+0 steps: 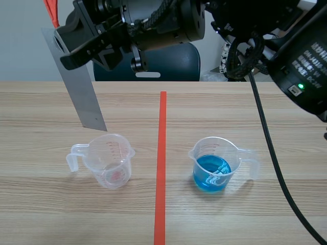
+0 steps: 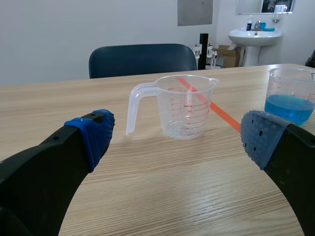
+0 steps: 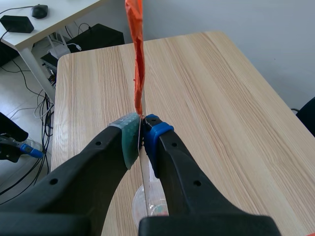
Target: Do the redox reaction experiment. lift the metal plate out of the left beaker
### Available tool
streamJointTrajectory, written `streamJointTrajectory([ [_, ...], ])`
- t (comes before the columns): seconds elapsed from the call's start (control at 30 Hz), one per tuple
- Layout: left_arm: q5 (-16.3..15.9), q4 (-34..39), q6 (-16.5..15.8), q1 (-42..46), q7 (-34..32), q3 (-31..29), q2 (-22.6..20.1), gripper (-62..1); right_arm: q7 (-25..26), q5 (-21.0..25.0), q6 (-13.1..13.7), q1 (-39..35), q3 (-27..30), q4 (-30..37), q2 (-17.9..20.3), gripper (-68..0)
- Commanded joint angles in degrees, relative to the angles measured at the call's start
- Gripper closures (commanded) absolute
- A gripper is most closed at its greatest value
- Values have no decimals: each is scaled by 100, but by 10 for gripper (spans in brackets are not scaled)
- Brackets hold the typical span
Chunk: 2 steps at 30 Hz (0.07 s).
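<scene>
Plate (image 1: 77,87) hangs tilted in the air, clear of the left beaker (image 1: 109,161), its lower corner just above the beaker's rim. The right gripper (image 1: 69,51), reaching across from the right, clamps the plate near its upper end, pads pressed on both faces. An orange strip (image 3: 135,54) rises from the plate's top. The left gripper (image 2: 178,137) sits low over the table, fingers spread wide with nothing between them, facing the left beaker. The right beaker (image 1: 214,166) holds blue liquid and stands well apart across the red line.
</scene>
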Motion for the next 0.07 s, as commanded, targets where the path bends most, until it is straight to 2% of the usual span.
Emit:
streamJointTrajectory([
  [0.0, -37, 59, -2, -15, -186, -22, -48, -542, 66, 46, 7, 118, 70, 133, -31, -6],
  [0.03, -37, 59, -2, -15, -186, -22, -48, -542, 66, 46, 7, 118, 70, 133, -31, -6],
])
